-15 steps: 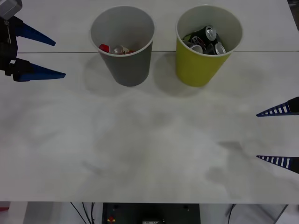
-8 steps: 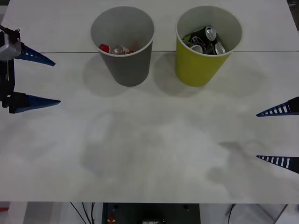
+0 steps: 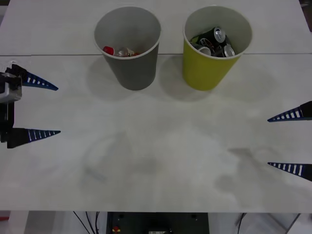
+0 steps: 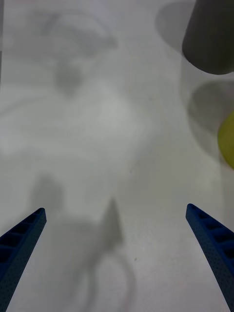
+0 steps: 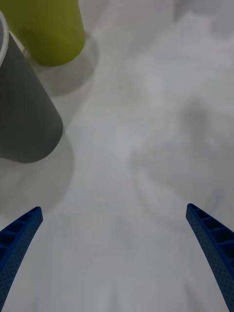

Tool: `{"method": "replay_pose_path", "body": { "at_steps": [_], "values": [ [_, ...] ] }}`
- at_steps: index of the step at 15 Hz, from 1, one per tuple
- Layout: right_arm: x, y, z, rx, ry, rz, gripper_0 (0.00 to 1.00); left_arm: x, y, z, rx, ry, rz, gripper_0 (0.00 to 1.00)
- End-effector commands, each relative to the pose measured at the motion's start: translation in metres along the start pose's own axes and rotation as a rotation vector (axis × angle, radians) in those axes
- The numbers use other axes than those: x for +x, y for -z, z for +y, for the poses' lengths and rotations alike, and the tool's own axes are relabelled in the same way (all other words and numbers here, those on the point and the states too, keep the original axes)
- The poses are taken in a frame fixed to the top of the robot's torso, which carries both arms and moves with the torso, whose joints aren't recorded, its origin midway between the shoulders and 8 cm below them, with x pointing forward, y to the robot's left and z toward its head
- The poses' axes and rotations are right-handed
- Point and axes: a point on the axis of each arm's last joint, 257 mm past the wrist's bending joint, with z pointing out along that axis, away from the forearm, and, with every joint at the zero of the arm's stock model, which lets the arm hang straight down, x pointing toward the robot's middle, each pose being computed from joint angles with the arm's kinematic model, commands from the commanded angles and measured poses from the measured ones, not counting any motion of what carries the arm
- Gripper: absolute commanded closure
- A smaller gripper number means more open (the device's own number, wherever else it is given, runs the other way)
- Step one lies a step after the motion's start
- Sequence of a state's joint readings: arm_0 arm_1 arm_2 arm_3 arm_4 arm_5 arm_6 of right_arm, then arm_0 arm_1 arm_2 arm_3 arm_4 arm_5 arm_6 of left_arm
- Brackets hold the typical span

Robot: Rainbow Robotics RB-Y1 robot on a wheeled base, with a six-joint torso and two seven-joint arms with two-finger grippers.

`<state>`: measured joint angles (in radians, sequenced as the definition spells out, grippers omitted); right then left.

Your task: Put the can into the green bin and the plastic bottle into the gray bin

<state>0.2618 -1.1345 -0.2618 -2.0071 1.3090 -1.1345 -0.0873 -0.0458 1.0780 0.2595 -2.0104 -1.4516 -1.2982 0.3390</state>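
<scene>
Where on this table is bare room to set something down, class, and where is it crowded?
The broad table stretch between the open left claw and open right claw, in front of both bins, is bare. It is crowded at the back, where the gray bin and green bin stand close together.

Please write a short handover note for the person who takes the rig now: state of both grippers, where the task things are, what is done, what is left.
Left gripper: open, holding nothing, over the table's left edge.
Right gripper: open, holding nothing, over the table's right edge.
Gray bin: upright at the back of the table, with the plastic bottle lying inside, red cap visible.
Green bin: upright beside the gray one, apart from it, with cans inside.
Done: bottle and cans sit in their bins.
Left: nothing to sort appears on the tabletop; probably only parking the arms.
</scene>
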Motion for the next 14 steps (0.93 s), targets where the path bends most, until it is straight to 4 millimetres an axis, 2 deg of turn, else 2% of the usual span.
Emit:
{"method": "replay_pose_path", "body": {
  "at_steps": [1,8,14],
  "values": [
    [0.0,0.0,0.0,0.0,0.0,0.0,0.0,0.001,-0.002,-0.016,-0.012,-0.014,-0.008,0.0],
    [0.0,0.0,0.0,0.0,0.0,0.0,0.0,0.002,-0.008,-0.048,0.04,-0.108,-0.005,0.0],
    [0.0,0.0,0.0,0.0,0.0,0.0,0.0,0.002,-0.01,-0.069,0.074,-0.104,-0.012,0.0]
  ]
}}
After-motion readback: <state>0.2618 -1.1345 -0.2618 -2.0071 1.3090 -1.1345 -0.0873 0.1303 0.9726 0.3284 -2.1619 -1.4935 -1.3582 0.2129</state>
